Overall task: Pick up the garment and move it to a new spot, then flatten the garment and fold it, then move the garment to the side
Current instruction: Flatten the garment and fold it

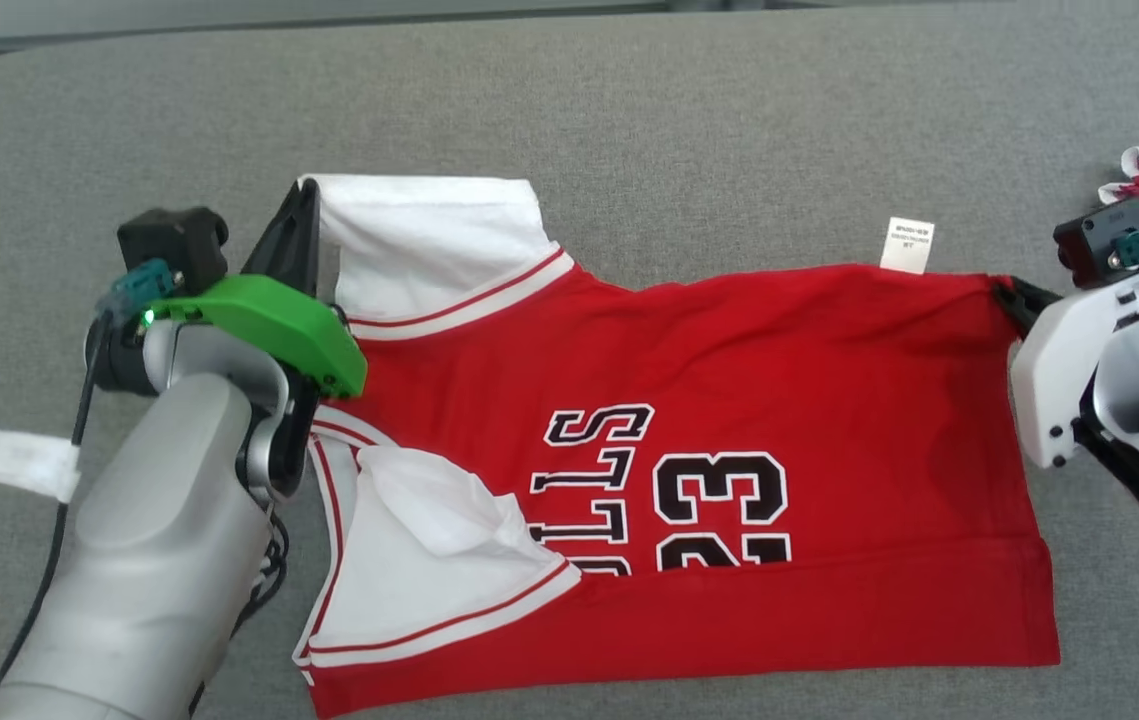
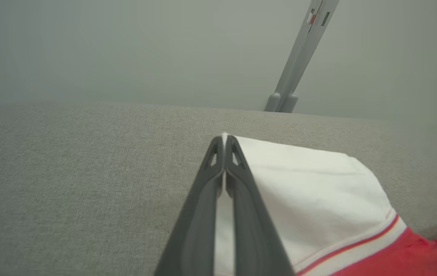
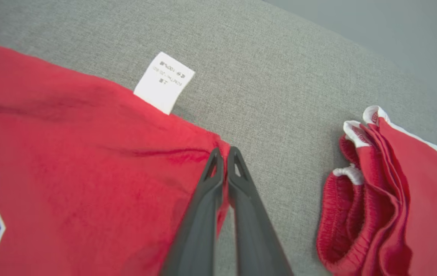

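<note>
Jersey (image 1: 729, 400), red, lies spread on the grey worktop (image 1: 729, 130). Left tool (image 1: 306, 187) pinches its white sleeve (image 1: 429, 235) at ten o'clock; right tool (image 1: 1005, 290) pinches the hem corner (image 1: 974, 295) at two o'clock. Best lift both evenly toward six o'clock, cloth taut.

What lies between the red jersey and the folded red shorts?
Bare grey woven surface, in the right wrist view; the right gripper pinches the red jersey.
</note>
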`<state>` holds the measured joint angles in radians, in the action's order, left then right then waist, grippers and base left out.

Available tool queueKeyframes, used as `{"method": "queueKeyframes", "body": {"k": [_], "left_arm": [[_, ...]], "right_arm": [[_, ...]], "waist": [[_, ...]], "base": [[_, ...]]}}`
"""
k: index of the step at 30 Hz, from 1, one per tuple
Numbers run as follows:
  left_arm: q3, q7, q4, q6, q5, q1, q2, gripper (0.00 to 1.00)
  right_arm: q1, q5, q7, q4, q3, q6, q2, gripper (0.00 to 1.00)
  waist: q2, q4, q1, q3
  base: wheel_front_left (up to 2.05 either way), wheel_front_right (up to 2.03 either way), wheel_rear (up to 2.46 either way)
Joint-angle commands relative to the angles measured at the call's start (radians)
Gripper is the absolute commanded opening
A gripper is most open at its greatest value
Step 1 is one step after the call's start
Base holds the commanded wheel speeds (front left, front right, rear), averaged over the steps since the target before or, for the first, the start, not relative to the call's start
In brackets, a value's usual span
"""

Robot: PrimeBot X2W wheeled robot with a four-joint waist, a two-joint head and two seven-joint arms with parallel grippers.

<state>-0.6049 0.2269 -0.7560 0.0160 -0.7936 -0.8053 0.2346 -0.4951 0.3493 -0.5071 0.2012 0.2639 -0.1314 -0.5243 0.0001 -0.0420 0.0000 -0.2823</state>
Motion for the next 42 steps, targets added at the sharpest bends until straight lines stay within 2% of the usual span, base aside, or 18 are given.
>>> {"method": "queueKeyframes", "body": {"k": [1,9,14,19,23,31,42], "left_arm": [[0.001,0.003,0.027,0.017,0.001,0.042,0.017,0.0],[-0.012,-0.066,0.377,0.157,-0.001,0.322,0.131,0.0],[-0.036,-0.136,0.59,0.251,-0.009,0.496,0.196,0.0],[-0.055,-0.179,0.707,0.309,-0.029,0.613,0.226,0.0],[-0.061,-0.19,0.744,0.33,-0.038,0.662,0.237,0.0],[-0.08,-0.195,0.768,0.353,-0.06,0.727,0.218,0.0],[-0.103,-0.203,0.765,0.359,-0.078,0.803,0.224,0.0]], "right_arm": [[0.029,-0.004,0.009,-0.004,0.0,0.002,-0.007,0.0],[0.128,0.023,0.038,-0.038,0.078,0.002,-0.057,0.0],[0.15,0.029,0.024,-0.055,0.171,0.002,-0.135,0.0],[0.129,0.053,-0.011,-0.07,0.301,0.002,-0.22,0.0],[0.104,0.069,-0.033,-0.069,0.383,0.002,-0.268,0.0],[0.035,0.068,-0.05,-0.032,0.512,0.002,-0.329,0.0],[0.008,0.117,-0.04,0.003,0.588,0.002,-0.372,0.0]], "waist": [[-0.0001,-0.022,0.0,0.08],[-0.0001,-0.032,0.0,0.156],[-0.0001,-0.045,0.0,0.18],[-0.0001,-0.063,0.0,0.19],[-0.0001,-0.072,0.0,0.195],[-0.0001,-0.082,0.0,0.206],[-0.0001,-0.103,0.0,0.223]], "base": [[0.0,0.0,0.0],[0.0,0.0,0.0],[0.0,0.0,0.0],[0.0,0.0,0.0],[0.0,0.0,0.0],[0.0,0.0,0.0],[0.0,0.0,0.0]]}}
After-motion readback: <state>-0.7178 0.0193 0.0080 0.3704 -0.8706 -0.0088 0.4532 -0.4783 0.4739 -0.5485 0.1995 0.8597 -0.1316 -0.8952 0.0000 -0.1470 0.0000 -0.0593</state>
